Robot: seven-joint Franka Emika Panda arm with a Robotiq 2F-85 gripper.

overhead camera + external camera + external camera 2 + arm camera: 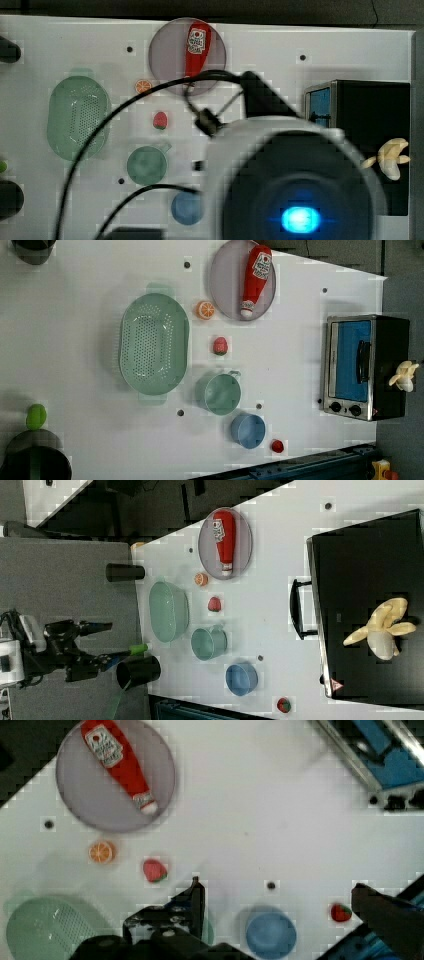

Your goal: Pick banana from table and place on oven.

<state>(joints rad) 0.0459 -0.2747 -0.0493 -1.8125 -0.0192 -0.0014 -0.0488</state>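
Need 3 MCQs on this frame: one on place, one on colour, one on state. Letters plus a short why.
1. Where does the banana lie?
A. on the oven's black top
B. in the green colander
C. on the grey plate

2. What colour is the bottle on the plate?
A. blue
B. red
C. green

3. How is the oven door?
A. removed
B. hanging open
C. closed

Answers:
1 A: right view shows it resting on the black top.
2 B: its body is red with a white cap.
3 C: the blue glass sits flush in the silver frame, left view.
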